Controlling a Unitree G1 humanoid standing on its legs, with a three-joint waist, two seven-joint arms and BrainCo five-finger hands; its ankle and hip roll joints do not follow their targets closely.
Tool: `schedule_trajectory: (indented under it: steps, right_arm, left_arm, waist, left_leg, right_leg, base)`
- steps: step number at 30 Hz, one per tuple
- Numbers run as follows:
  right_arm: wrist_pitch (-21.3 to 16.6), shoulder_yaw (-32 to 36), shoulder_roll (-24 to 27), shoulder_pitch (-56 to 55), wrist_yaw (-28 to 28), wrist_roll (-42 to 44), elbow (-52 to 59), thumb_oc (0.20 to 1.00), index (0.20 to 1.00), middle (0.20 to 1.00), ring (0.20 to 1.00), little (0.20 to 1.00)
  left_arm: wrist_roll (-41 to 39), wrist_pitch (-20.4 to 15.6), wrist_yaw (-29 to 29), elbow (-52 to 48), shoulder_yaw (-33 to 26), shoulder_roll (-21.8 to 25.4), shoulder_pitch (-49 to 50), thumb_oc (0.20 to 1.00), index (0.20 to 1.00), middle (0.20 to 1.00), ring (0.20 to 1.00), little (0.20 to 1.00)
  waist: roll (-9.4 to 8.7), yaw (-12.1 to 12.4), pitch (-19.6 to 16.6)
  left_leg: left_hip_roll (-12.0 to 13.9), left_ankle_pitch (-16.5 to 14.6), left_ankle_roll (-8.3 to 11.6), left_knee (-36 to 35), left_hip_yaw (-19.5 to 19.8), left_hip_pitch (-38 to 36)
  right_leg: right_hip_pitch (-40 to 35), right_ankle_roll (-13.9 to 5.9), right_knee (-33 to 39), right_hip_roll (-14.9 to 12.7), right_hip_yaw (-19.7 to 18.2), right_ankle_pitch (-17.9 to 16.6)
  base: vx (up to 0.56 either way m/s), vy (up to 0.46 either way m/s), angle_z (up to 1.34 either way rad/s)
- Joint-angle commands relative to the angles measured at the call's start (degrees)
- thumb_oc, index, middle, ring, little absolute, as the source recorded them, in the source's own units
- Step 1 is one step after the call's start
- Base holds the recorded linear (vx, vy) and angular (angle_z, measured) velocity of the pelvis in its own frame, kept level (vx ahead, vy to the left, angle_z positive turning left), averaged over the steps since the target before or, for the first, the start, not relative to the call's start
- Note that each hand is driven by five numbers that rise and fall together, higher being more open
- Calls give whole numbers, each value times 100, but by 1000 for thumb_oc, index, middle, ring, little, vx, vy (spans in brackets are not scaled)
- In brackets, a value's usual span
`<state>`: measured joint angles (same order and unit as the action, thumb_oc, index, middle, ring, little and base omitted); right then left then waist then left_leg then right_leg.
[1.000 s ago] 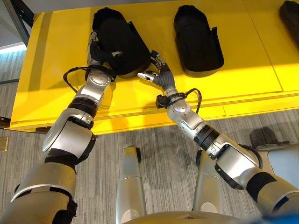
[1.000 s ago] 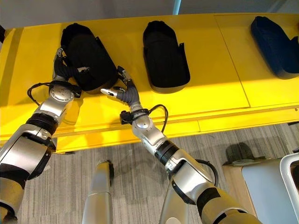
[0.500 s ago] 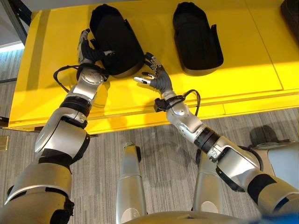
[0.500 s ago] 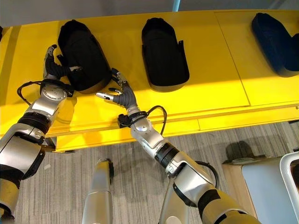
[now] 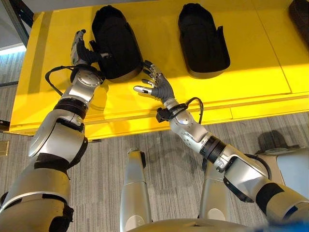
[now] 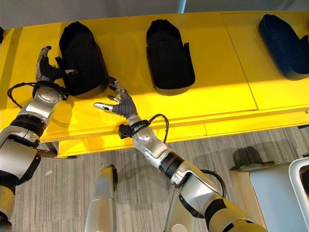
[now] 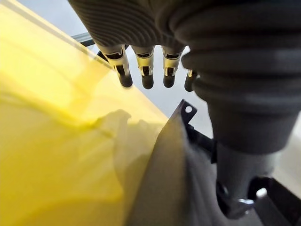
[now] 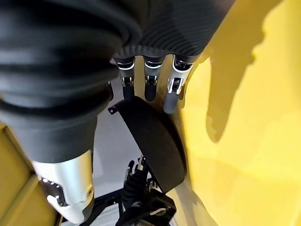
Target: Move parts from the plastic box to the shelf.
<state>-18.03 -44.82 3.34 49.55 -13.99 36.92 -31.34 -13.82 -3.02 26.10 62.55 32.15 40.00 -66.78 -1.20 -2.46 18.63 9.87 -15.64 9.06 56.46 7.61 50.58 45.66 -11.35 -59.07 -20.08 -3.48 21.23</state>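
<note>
A black moulded part [image 5: 113,41] lies on the yellow shelf [image 5: 159,53] at the left, seen from close in the wrist views [image 7: 174,179] [image 8: 155,141]. My left hand [image 5: 79,48] is at the part's left side, fingers [image 7: 146,77] straight and open, thumb near its rim. My right hand [image 5: 155,87] hovers open just off the part's front right corner, fingers [image 8: 148,80] spread and holding nothing. A second black part [image 5: 203,38] lies in the shelf's middle, and a third dark part [image 6: 285,46] at the far right.
The shelf's front edge [image 5: 193,121] runs across below both wrists, with grey carpet floor [image 5: 164,164] beneath. A pale plastic box [image 6: 285,193] stands on the floor at the lower right, beside a dark object [image 5: 275,142].
Both hands have moved beside the left part. The left hand slid left, the right hand drew back towards the shelf's front, and their fingers stayed open. The part ended slightly further left.
</note>
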Motion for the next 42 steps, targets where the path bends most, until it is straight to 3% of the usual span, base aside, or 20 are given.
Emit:
schedule_trajectory:
  steps: [1, 11, 19, 22, 26, 31, 32, 33, 37, 38, 39, 42]
  right_arm:
    - [126, -539, -642, -336, 368, -10, -94, 1000, 1000, 1000, 1000, 1000]
    - [135, -633, -828, -209, 421, -78, -257, 1000, 1000, 1000, 1000, 1000]
    - [146, -215, -318, -160, 233, -251, 20, 1000, 1000, 1000, 1000, 1000]
    - [145, 37, 28, -236, 180, -349, 512, 1000, 1000, 1000, 1000, 1000]
    - [114, 235, 344, -452, 216, -361, 1147, 1000, 1000, 1000, 1000, 1000]
    - [109, 722, 997, -1080, 403, -562, 2256, 1000, 1000, 1000, 1000, 1000]
    - [102, 832, 1099, -1191, 446, -574, 2425, 1000, 1000, 1000, 1000, 1000]
    - [92, 994, 1260, -1329, 491, -611, 2651, 1000, 1000, 1000, 1000, 1000]
    - [53, 1367, 1686, -1812, 701, -657, 3242, 1000, 1000, 1000, 1000, 1000]
    - [52, 1416, 1740, -1936, 723, -647, 3326, 1000, 1000, 1000, 1000, 1000]
    - [2, 1606, 1897, -2117, 773, -705, 3514, 1000, 1000, 1000, 1000, 1000]
    - [-59, 1981, 2144, -2778, 895, -684, 3944, 1000, 1000, 1000, 1000, 1000]
  left_arm:
    - [346, -170, 20, 294, 434, 99, -941, 1000, 1000, 1000, 1000, 1000]
    - [445, -259, 18, 98, 704, 568, -1174, 1000, 1000, 1000, 1000, 1000]
    - [197, -541, 0, -757, 558, 735, -880, 1000, 1000, 1000, 1000, 1000]
    - [-326, -837, 1, -1496, 150, 983, -431, 1000, 1000, 1000, 1000, 1000]
    - [-455, -1067, 51, -2393, -334, 1392, 244, 1000, 1000, 1000, 1000, 1000]
    - [-48, -1275, 152, -4198, -1941, 1799, 2473, 1000, 1000, 1000, 1000, 1000]
    - [79, -1279, 151, -4477, -2227, 1799, 2841, 1000, 1000, 1000, 1000, 1000]
    - [255, -1302, 140, -4743, -2561, 1775, 3321, 1000, 1000, 1000, 1000, 1000]
    - [701, -1301, 114, -5301, -3256, 1626, 4394, 1000, 1000, 1000, 1000, 1000]
    - [793, -1283, 114, -5392, -3379, 1557, 4620, 1000, 1000, 1000, 1000, 1000]
    - [1140, -1222, 141, -5588, -3585, 1495, 5020, 1000, 1000, 1000, 1000, 1000]
    - [1706, -1110, 63, -5783, -3647, 1105, 5663, 1000, 1000, 1000, 1000, 1000]
  waist:
    - [-105, 295, 42]
    - [-25, 426, 60]
    - [-17, 442, 79]
    - [-15, 453, 94]
    - [-13, 472, 102]
    - [-52, 514, 125]
    - [-56, 519, 131]
    - [-66, 516, 147]
    - [-45, 501, 180]
    - [-37, 495, 163]
    - [-29, 480, 177]
    - [-1, 407, 193]
  left_leg:
    - [-7, -50, -303, 311, -181, 162]
    - [-62, -46, -319, 303, -185, 171]
    - [-69, -28, -319, 271, -203, 146]
    - [-56, -2, -305, 197, -202, 88]
    - [-44, -6, -293, 186, -213, 63]
    - [-36, -25, -275, 113, -212, -48]
    - [-35, -29, -274, 81, -214, -90]
    - [-54, 162, -302, -25, -221, -65]
    - [-40, 179, -295, -125, -227, -173]
    - [-12, 7, -269, -81, -220, -252]
    - [-16, 199, -294, -205, -227, -255]
    - [7, 258, -277, -372, -236, -451]
  right_leg:
    - [259, 508, -24, 5, 88, -477]
    - [233, 484, -28, -41, 89, -457]
    - [224, 491, -7, -46, 107, -497]
    - [189, 499, 33, -36, 100, -510]
    - [177, 504, 29, -36, 100, -485]
    - [122, 510, 26, -45, 85, -422]
    - [100, 510, 35, -51, 83, -412]
    - [132, 548, 135, -54, 93, -582]
    - [54, 541, 194, -55, 98, -581]
    - [-15, 505, 136, -53, 94, -420]
    - [5, 534, 253, -49, 97, -589]
    - [-111, 522, 324, -51, 101, -618]
  base:
    - [0, 0, 0]
    - [1, 2, 1]
    - [0, 1, 1]
    - [0, 0, 0]
    - [0, 0, 0]
    - [9, -28, 1]
    - [-75, -28, -1]
    - [-79, -28, 1]
    - [-2, -31, 3]
    - [-3, -47, -2]
    - [-2, -49, -5]
    - [-33, -25, -3]
